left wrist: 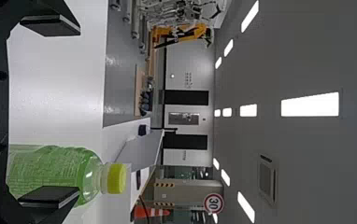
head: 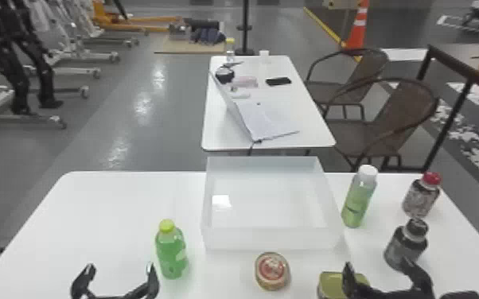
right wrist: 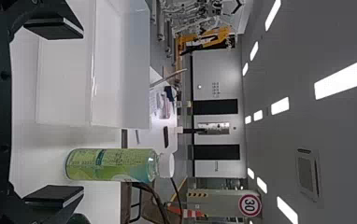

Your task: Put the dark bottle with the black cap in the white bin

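Note:
The dark bottle with the black cap (head: 405,244) stands upright on the right part of the table. My right gripper (head: 386,274) is open just in front of it, one finger near the bottle's base. In the right wrist view the right gripper (right wrist: 55,112) has its fingers wide apart, and a dark rounded bit of something shows by one finger. The white bin (head: 270,238) stands at the table's middle, with nothing inside. At the front left my left gripper (head: 115,280) is open; the left wrist view also shows the left gripper (left wrist: 50,114) spread, holding nothing.
A green bottle with a yellow cap (head: 172,254) is beside the left gripper. Right of the bin stand a white-capped bottle (head: 359,199) and a red-capped bottle (head: 421,197). A round can (head: 272,271) and a yellowish tin (head: 330,282) sit in front.

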Action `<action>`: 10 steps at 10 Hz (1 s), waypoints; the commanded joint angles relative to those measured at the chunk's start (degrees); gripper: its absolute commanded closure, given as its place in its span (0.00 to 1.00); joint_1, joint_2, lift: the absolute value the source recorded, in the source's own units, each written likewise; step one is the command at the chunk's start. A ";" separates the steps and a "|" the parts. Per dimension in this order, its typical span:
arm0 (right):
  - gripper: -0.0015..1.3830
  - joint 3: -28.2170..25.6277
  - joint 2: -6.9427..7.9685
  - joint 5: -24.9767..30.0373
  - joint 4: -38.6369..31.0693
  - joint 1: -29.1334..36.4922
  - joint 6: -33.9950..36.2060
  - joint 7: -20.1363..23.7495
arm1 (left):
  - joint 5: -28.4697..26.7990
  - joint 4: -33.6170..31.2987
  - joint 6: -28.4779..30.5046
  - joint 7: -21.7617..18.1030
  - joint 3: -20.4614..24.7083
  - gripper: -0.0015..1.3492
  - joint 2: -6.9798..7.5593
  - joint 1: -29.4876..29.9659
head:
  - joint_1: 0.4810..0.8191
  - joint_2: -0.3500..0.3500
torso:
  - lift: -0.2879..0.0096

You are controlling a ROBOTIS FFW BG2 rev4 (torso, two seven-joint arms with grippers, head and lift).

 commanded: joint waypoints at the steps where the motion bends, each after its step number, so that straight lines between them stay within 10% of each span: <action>1: 0.09 -0.02 0.01 -0.12 0.09 -0.09 0.00 0.00 | 0.00 -0.01 0.01 0.00 0.00 0.08 -0.24 0.00 | 0.20 0.50 | 0.63; 10: 0.09 -8.98 -1.05 -0.65 -2.64 -10.11 10.11 -0.79 | 0.26 -0.01 0.19 0.00 0.00 0.08 -0.24 -0.09 | 0.20 0.50 | 0.63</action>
